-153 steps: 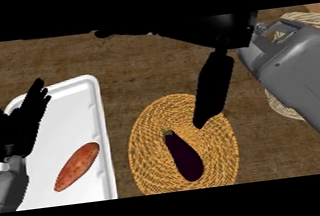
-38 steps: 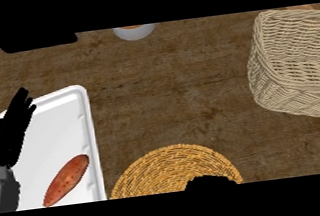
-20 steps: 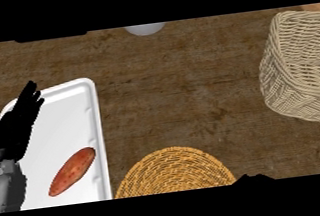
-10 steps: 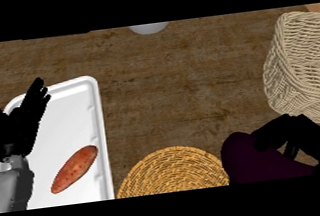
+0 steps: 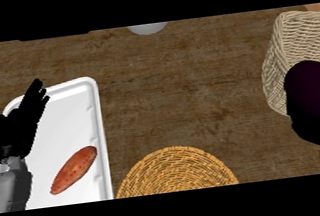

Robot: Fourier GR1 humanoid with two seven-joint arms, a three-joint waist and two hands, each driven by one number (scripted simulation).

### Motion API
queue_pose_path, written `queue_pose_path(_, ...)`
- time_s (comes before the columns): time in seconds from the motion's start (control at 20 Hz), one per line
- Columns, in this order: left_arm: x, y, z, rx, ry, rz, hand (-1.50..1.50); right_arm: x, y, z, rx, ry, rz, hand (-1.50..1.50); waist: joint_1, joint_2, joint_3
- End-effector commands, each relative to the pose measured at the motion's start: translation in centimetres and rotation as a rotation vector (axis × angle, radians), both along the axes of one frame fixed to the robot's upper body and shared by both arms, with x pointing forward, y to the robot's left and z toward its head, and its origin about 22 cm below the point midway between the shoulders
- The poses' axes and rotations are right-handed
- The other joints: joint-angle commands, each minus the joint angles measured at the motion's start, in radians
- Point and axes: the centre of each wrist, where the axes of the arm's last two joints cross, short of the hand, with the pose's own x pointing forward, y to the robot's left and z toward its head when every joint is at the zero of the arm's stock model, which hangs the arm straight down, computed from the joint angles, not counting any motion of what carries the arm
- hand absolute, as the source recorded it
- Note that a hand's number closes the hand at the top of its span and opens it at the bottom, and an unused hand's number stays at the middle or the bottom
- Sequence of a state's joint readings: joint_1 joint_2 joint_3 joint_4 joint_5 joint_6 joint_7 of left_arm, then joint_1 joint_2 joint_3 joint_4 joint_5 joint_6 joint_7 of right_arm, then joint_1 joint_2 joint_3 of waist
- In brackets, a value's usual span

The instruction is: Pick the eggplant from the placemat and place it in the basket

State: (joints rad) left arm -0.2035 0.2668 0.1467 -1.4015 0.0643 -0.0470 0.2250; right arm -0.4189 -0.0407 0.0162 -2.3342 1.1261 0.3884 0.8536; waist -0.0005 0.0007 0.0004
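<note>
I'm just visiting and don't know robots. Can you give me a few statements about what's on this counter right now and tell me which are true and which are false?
1. The eggplant lies on the round woven placemat. False: the placemat is bare; the eggplant is up at the right, against the basket.
2. An orange vegetable lies on the white tray. True.
3. The left hand holds the orange vegetable. False: it is open, fingers up, over the tray's left edge.
4. The basket stands at the right edge of the view. True.
</note>
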Motion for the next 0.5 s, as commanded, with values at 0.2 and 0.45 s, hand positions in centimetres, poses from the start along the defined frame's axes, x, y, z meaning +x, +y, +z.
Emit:
queue_pose_path(0.2,-0.4,2.0,-0.2,0.006,0.007,0.016,0.0,1.2,-9.1,0.8,0.062,-0.017,0.067,1.5,-0.007,-0.001,0.0)
queue_pose_path(0.45,-0.6,-0.1,2.1,0.011,-0.002,-0.003,0.0,3.6,-12.9,-3.2,0.105,0.006,0.08,1.5,0.003,-0.001,0.0)
